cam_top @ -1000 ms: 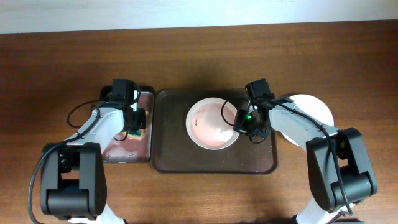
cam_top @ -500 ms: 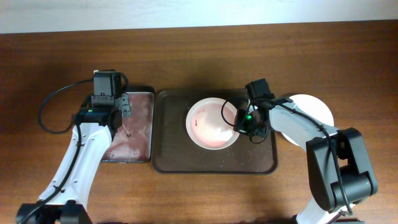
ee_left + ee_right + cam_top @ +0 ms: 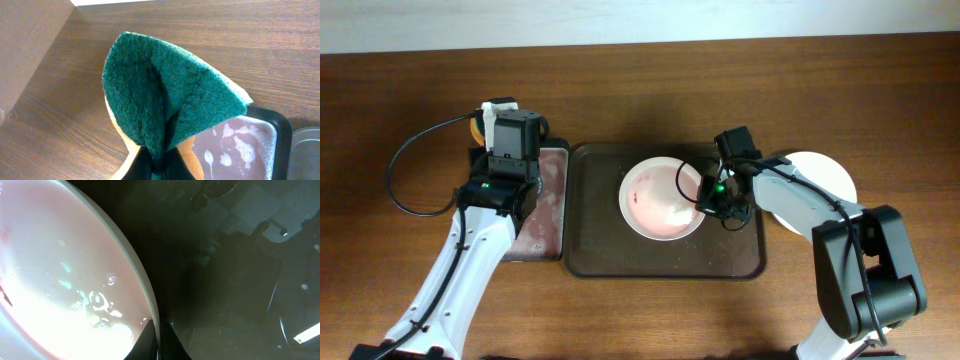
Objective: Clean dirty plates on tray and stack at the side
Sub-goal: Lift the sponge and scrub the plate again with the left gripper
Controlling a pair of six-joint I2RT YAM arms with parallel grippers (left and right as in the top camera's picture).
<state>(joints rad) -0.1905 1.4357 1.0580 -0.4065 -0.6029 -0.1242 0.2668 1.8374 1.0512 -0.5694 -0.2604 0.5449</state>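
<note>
One dirty plate [image 3: 655, 200], white with a pink-red smear, lies in the dark brown tray [image 3: 610, 255]. My right gripper [image 3: 705, 200] is shut on its right rim; the right wrist view shows the fingertips [image 3: 157, 342] pinching the rim of the wet plate [image 3: 60, 270] over the tray floor [image 3: 240, 280]. My left gripper [image 3: 490, 122] is shut on a folded green-and-yellow sponge [image 3: 165, 100], held in the air over the table's back left. Only an orange edge of the sponge [image 3: 477, 128] shows from overhead. The left fingertips [image 3: 157, 167] show at the bottom of the left wrist view, pinching the sponge.
A smaller black-rimmed tray [image 3: 548, 205] with soapy pinkish water [image 3: 240, 145] stands left of the brown tray. A clean white plate [image 3: 825, 172] lies on the table to the right, partly under my right arm. Bare wood surrounds both trays.
My left arm has lifted out of the small soapy tray with the sponge and swung up and back. The right gripper and the plate have not moved.
</note>
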